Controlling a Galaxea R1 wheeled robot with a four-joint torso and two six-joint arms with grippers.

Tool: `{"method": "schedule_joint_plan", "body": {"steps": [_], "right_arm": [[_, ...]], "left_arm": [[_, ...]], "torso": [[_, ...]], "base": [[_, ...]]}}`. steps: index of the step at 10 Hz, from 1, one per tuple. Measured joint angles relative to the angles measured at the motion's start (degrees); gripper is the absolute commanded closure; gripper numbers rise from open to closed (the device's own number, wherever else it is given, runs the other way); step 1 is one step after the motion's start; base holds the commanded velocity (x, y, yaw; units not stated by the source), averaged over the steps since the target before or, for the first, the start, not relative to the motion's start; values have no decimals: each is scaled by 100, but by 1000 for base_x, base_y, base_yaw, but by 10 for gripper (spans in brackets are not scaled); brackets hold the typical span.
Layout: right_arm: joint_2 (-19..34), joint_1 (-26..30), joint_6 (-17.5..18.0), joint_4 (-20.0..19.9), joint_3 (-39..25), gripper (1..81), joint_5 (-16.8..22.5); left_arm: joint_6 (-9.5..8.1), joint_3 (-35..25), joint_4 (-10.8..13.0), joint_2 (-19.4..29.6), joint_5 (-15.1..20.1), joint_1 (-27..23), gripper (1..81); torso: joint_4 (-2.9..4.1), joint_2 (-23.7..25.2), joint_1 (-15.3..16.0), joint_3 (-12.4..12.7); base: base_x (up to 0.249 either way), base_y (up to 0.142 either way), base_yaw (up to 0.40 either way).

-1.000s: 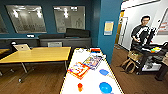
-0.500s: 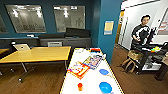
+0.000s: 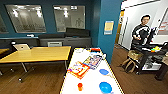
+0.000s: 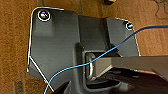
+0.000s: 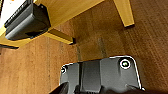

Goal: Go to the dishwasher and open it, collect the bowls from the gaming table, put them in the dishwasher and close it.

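Position: the robot faces the gaming table end-on; its glossy white top with yellow rim runs away from the camera in the head view.
Bowls: two bright blue bowls on the right side of that top. The near bowl sits close to the nearest end; the far bowl lies a little further along, apart from it.
Neighbours: an orange cup stands left of the near bowl; two board-game boxes lie further up the top.
Handling (judged): small, shallow, rigid, probably light. On a glossy top they may skate if pushed sideways, so take the rim, one finger inside and one outside.
Grippers: fingers cannot be told apart or together in either wrist view (dark plate over brown floor).
Right wrist: yellow table underside overhead.
Bystander: a person stands beside a dark cart, well right of the table.
Dishwasher: not identified here.
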State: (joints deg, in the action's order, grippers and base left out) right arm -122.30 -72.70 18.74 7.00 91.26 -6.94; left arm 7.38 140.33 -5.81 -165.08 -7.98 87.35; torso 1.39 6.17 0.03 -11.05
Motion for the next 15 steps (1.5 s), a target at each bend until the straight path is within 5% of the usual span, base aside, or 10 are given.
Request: {"method": "schedule_joint_plan", "body": {"steps": [5,9,15], "right_arm": [[934,1209,46,-599,-560,10,440],[1006,1863,195,-686,-479,10,950],[973,3081,499,-762,-446,10,1663]], "left_arm": [[-5,-468,-2,257,-284,2,10],[-2,-1637,6,802,-585,30,10],[0,-1681,55,874,-747,44,10]], "torso": [[0,-2,5,-26],[0,-6,9,-533],[0,-11,9,-586]], "base": [[0,0,0],[0,0,0],[0,0,0]]}}
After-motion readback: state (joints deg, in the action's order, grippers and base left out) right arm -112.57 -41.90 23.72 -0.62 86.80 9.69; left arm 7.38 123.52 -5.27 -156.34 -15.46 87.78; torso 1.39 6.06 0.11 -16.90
